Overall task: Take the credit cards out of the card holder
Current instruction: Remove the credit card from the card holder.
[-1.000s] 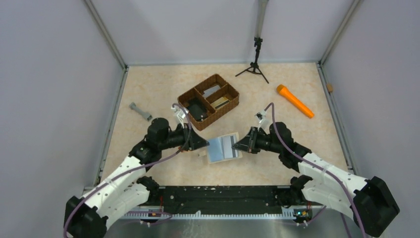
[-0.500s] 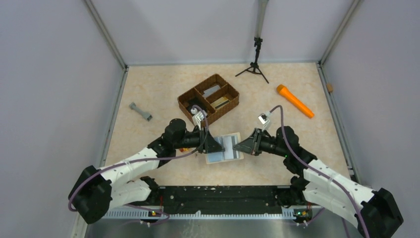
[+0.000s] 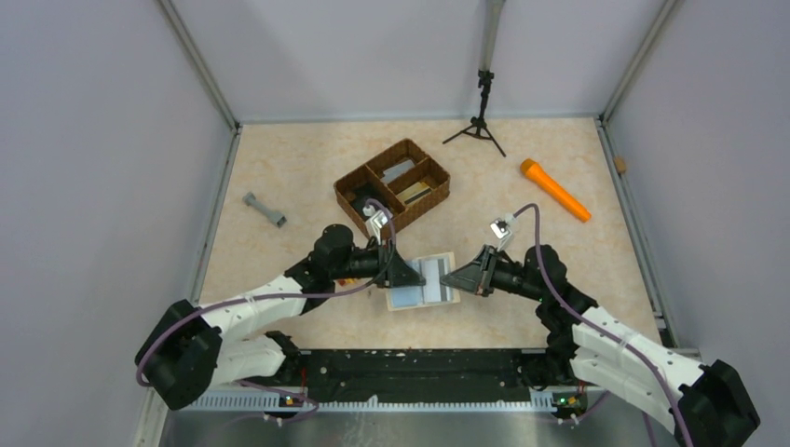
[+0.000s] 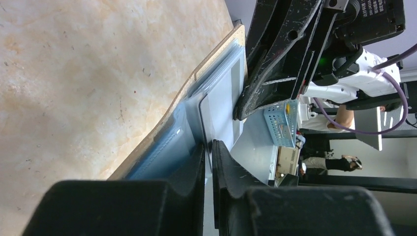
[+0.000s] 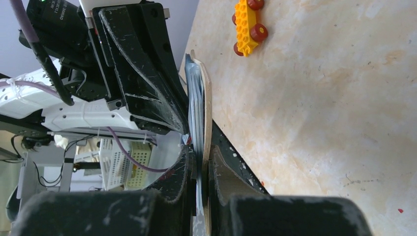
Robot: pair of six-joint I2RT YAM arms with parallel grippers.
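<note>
Both arms reach low and fwd, elbows out, tips facing each other over the card holder [image 3: 416, 294], which is held open in the air near mid of the table [image 3: 298, 168] near edge. R gripper [image 3: 447, 277] clamps its R flap. L gripper [image 3: 412, 276] is pinched on the pale credit card [image 4: 222, 115] edge.

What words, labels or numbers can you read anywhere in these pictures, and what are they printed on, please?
White printing on the right arm's black housing: too small and blurred to read.
Card, wallet, yellow toy brick: no writing visible.
Nothing else legible.
</note>
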